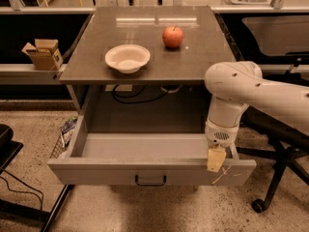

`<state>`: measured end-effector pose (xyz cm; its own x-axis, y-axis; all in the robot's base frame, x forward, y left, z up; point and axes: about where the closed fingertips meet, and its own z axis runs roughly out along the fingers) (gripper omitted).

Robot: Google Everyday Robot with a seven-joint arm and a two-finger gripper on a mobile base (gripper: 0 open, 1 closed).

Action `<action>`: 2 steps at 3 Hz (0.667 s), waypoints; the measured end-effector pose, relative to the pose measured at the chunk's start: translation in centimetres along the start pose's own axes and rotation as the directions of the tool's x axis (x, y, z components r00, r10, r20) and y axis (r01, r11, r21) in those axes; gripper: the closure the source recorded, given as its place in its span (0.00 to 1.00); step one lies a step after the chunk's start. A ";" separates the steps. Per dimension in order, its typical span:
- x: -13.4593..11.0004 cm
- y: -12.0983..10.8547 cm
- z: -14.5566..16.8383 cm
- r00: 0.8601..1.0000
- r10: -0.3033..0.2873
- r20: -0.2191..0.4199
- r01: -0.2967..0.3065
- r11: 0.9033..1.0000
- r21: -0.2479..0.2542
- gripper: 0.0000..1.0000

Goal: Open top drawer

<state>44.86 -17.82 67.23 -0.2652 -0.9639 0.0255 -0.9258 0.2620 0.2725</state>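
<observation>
top drawer (pixel 96 173) found pulled out; end effector (pixel 216 159) held at its front right rim, grip undetermined; bowl (pixel 127 58), apple (pixel 173 36) noted on counter (pixel 203 57).

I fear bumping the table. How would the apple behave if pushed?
The apple looks round and smooth, so it would probably roll. It seems firm, not floppy. The gripper is at the open top drawer's right front edge, away from it.
</observation>
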 end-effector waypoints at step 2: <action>0.2 0.1 0.2 1.000 0.000 0.004 0.000 1.000 -0.006 0.00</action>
<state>44.67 -17.95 67.07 -0.2665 -0.9636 0.0220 -0.9242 0.2620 0.2778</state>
